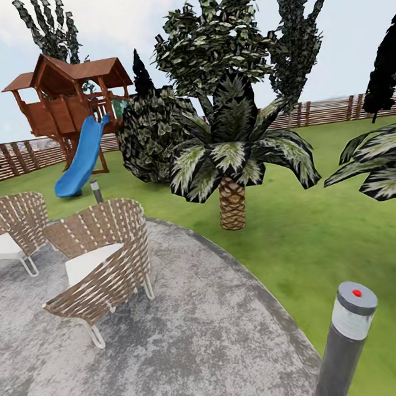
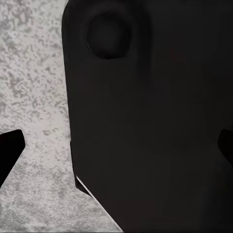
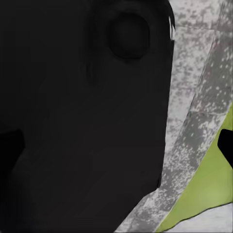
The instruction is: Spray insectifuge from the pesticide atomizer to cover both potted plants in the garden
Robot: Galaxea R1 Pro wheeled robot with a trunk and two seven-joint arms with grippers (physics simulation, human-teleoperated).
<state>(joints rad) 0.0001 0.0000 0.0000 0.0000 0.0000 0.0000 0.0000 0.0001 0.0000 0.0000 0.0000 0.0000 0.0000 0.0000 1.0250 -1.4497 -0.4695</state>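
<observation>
The garden lawn (image 1: pixel 328 230) stretches ahead of me, ringed by a brown slat fence (image 1: pixel 327 110). The pesticide atomizer and the potted plants are out of view. In the left wrist view, my left gripper (image 2: pixel 119 145) is open, its dark fingertips (image 2: pixel 9 150) at the picture's two edges, with a dark part of my own body behind and grey paving beyond. My right gripper (image 3: pixel 119 145) is also open with nothing held; one fingertip (image 3: pixel 226 145) stands over grass and paving.
A grey paved patch (image 1: pixel 182 351) holds two wicker chairs (image 1: pixel 103 261) (image 1: pixel 10 230). A tall grey lamp post (image 1: pixel 347 341) with a red dot stands close at the front right. A scaly-trunked palm (image 1: pixel 227 162), bushes, and a wooden playhouse with a blue slide (image 1: pixel 82 157) lie farther off.
</observation>
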